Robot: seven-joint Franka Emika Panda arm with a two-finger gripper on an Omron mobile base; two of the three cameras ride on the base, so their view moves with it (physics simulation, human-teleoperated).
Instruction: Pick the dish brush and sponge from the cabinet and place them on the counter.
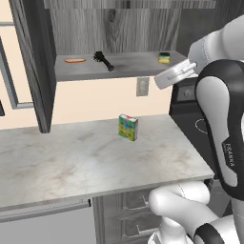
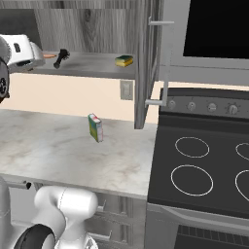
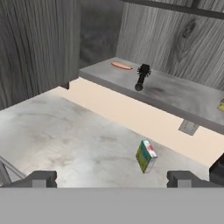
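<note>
The cabinet [image 1: 28, 62] stands open. On its grey shelf [image 1: 133, 66] the black dish brush [image 1: 104, 60] lies left of centre, and the green-and-yellow sponge [image 1: 164, 57] sits at the right end. From the other side, the dish brush [image 2: 61, 57] and sponge [image 2: 124, 61] show on the same shelf. My gripper [image 3: 111, 179] is open and holds nothing. It hangs above the counter [image 1: 71, 162], in front of and a little above the shelf. The dish brush [image 3: 141, 76] lies well ahead of it. My white hand [image 1: 174, 74] is near the shelf's right end.
A flat orange oval thing [image 1: 75, 60] lies left of the brush. A multicoloured box [image 1: 128, 127] stands on the counter below the shelf. A wall outlet [image 1: 142, 86] is under the shelf. The black stovetop [image 2: 204, 165] and an open cabinet door [image 2: 151, 58] border the counter's right.
</note>
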